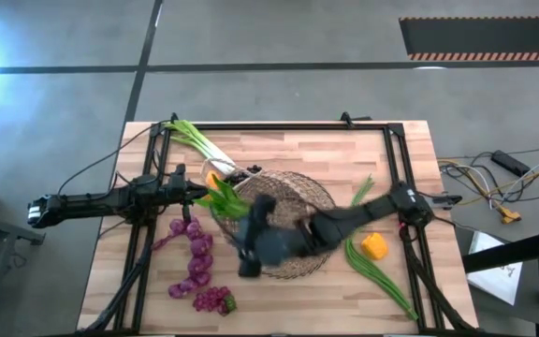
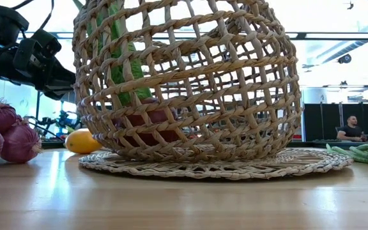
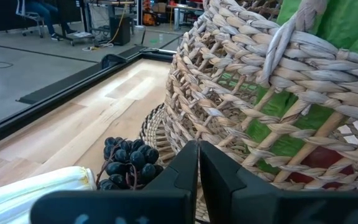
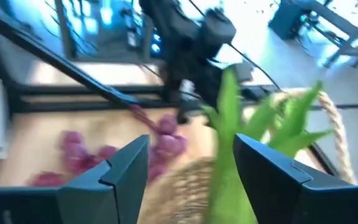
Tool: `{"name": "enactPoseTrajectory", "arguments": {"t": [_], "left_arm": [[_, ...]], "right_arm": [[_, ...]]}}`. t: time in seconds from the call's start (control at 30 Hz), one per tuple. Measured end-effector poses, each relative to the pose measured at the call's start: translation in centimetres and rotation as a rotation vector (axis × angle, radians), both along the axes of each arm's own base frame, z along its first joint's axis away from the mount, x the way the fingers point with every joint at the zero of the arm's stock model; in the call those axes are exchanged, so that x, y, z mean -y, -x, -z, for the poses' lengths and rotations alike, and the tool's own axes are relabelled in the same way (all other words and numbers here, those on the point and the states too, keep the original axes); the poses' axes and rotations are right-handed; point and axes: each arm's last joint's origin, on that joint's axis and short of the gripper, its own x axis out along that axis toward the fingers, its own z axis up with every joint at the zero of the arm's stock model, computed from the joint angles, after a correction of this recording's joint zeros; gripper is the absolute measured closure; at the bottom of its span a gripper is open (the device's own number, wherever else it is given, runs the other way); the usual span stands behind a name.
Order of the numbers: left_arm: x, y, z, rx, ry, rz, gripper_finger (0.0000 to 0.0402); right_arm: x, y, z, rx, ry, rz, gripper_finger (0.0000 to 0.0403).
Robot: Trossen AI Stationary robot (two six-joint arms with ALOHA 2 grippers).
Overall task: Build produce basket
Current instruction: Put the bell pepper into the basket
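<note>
The job looks roughly half done. The wicker basket (image 1: 284, 220) stands mid-desk on a flat woven mat (image 2: 235, 167), and through its weave the low view shows long green leaves (image 2: 117, 57) and something red (image 2: 149, 124), likely an apple.

Left out on the desk (image 1: 279, 140):
- one leek (image 1: 197, 140) at the far left
- one dark grape bunch (image 3: 126, 160) beside the basket
- one string of purple pieces (image 1: 193, 253) and one pink-red bunch (image 1: 213, 300), near left
- one orange piece (image 1: 374, 246) and two green stalks (image 1: 377, 271) on the right
- one yellow fruit (image 2: 84, 141) behind the basket

The left hand (image 3: 197, 163) rests nearly closed and empty against the basket's left side. The right hand (image 4: 191, 165) hangs over the basket, partly open, nothing gripped.
</note>
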Motion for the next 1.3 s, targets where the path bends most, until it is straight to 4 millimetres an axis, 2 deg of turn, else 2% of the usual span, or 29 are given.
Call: {"name": "enactPoseTrajectory", "arguments": {"t": [0.17,0.33,0.5,0.67,0.77,0.93,1.03,1.3], "left_arm": [[0.0,0.0,0.0,0.0,0.0,0.0,0.0402],[0.0,0.0,0.0,0.0,0.0,0.0,0.0402],[0.0,0.0,0.0,0.0,0.0,0.0,0.0402],[0.0,0.0,0.0,0.0,0.0,0.0,0.0402],[0.0,0.0,0.0,0.001,0.0,0.0,0.0402],[0.0,0.0,0.0,0.0,0.0,0.0,0.0402],[0.0,0.0,0.0,0.0,0.0,0.0,0.0402],[0.0,0.0,0.0,0.0,0.0,0.0,0.0402]], "right_arm": [[-5.3,3.8,-0.2,-0.06,-0.02,-0.002,0.0198],[-8.8,8.8,1.7,-0.231,-0.176,0.145,0.0213],[-12.0,14.5,3.9,-0.348,-0.327,0.399,0.0228],[-15.4,18.1,5.4,-0.349,-0.401,0.406,0.024],[-15.9,19.1,5.8,-0.34,-0.408,0.42,0.0243],[-16.0,19.3,6.0,-0.35,-0.383,0.401,0.0236],[-16.0,19.2,5.2,-0.348,-0.36,0.355,0.0228],[-16.2,18.4,2.6,-0.199,-0.281,0.207,0.0204]]}}
